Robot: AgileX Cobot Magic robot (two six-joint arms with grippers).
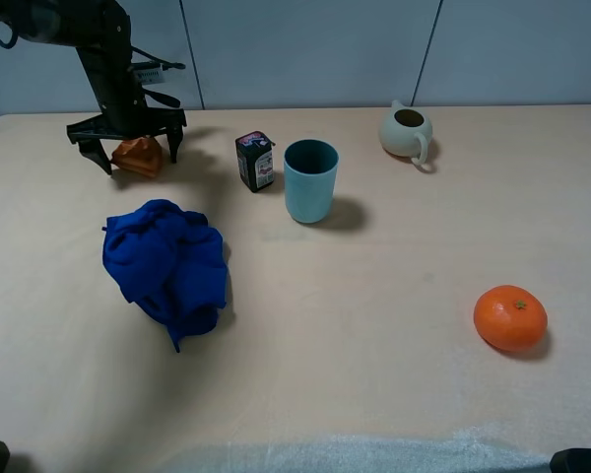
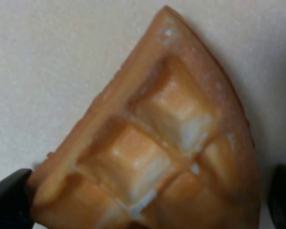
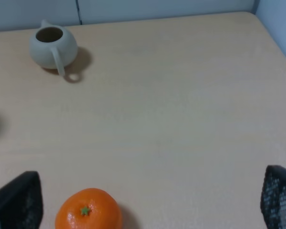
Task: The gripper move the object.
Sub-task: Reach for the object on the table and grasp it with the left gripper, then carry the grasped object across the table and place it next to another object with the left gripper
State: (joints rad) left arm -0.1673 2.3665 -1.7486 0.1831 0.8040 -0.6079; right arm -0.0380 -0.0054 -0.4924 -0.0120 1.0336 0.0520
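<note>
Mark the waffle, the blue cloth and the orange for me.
waffle (image 1: 140, 156): exterior high view, middle of its top face.
blue cloth (image 1: 165, 258): exterior high view, middle of the crumpled heap.
orange (image 1: 510, 317): exterior high view, centre of its rind.

Waffle (image 2: 152, 143) orange-brown, square-grid dents — cloth (image 1: 164, 266) blue, cup (image 1: 310, 180) teal, fruit (image 1: 510, 317) orange, jug (image 1: 406, 131) cream.

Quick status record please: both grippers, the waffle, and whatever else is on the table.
left gripper: open, straddling the waffle
waffle: resting on the table, far left
right gripper: open, empty, close to the orange
other items: blue cloth, teal cup, small carton, cream jug
</note>
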